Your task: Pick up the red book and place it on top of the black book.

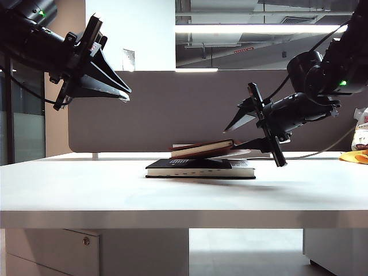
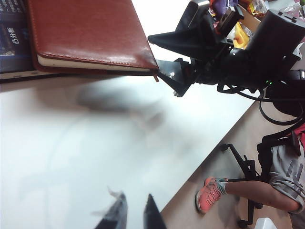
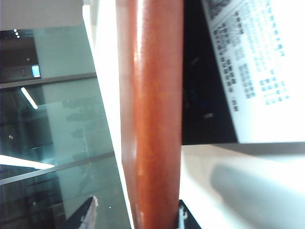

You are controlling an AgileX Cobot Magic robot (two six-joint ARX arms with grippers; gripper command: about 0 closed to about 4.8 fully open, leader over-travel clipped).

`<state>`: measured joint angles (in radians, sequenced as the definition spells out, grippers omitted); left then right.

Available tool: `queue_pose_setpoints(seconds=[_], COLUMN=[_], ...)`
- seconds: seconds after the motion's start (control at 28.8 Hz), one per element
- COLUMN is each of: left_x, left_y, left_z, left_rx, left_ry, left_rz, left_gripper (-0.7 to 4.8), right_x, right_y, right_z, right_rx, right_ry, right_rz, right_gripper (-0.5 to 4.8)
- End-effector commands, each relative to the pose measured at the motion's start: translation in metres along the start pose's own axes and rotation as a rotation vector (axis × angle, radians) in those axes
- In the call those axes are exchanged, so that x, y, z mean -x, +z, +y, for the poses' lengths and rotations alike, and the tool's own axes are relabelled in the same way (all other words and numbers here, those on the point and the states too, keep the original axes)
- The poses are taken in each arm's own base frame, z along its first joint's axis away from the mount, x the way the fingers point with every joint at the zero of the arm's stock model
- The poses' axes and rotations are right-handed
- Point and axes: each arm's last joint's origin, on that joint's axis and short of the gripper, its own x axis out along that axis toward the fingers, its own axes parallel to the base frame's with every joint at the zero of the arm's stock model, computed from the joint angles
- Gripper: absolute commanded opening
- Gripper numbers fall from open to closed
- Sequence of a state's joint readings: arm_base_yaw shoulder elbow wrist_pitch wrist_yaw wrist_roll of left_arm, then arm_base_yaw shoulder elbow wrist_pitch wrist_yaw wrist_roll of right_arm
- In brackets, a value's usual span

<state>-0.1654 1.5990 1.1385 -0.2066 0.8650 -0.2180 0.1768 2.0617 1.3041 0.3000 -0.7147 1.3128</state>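
Maroon leather, the red book [image 1: 202,149] lies tilted on the flat black book [image 1: 198,168]. The right gripper [image 1: 241,133] straddles its edge, partly open. The left gripper [image 1: 125,94] hangs high, narrow and empty.

Our left gripper [image 1: 123,92] hangs high at the exterior view's left, fingers nearly together, pointing down-right. Our right gripper [image 1: 233,135] reaches in low from the right, jaws spread.

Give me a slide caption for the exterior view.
Right claw open around the red book, tilted on the black book; left claw raised, idle.
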Motion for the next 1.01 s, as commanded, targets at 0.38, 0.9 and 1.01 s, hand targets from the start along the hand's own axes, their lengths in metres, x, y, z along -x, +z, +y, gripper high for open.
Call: queue_pose_setpoints(seconds=[0.38, 0.9, 1.01], left_x=[0.001, 0.001, 0.001], left_y=[0.002, 0.002, 0.002], left_z=[-0.002, -0.002, -0.002], left_rx=[-0.02, -0.019, -0.016], left_ry=[-0.012, -0.012, -0.012], left_rz=[-0.008, -0.007, -0.005], left_gripper=[0.53, 0.53, 0.53], right_x=[0.011, -0.003, -0.004], right_y=[0.01, -0.002, -0.002], right_z=[0.0, 0.015, 0.02], right_rx=[0.024, 0.07, 0.089], right_ry=[-0.019, 0.028, 0.036], right_rz=[-0.035, -0.041, -0.048], right_gripper=[2.16, 1.59, 0.81])
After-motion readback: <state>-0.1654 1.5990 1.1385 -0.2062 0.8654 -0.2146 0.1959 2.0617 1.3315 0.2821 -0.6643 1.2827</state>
